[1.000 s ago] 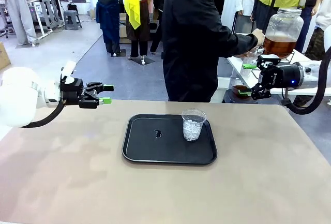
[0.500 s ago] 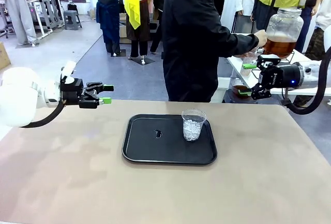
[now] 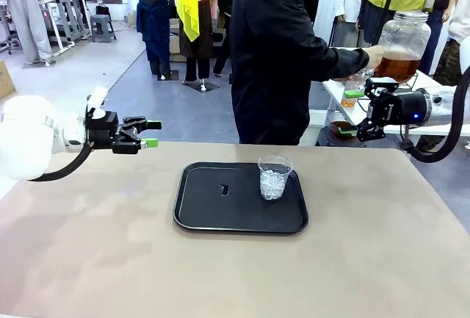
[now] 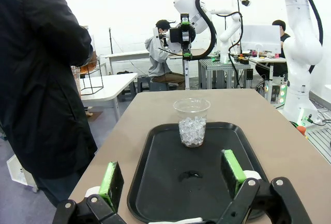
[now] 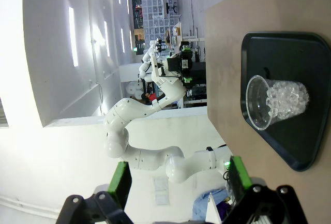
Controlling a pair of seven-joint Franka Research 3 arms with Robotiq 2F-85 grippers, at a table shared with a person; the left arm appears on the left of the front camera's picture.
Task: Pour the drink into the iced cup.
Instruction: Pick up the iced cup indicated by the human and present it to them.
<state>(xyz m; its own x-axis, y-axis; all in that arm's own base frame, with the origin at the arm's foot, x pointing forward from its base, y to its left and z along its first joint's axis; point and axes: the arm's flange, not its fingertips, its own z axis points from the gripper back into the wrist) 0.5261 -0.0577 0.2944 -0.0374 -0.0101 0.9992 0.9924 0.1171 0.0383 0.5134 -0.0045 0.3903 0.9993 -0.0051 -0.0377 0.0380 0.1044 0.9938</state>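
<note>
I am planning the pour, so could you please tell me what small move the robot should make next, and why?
Probably wait, with the right end effector open near the person: the person's hand is at the dispenser jar that holds the drink, nothing is between the jaws, and the iced cup on the tray holds only ice.
</note>
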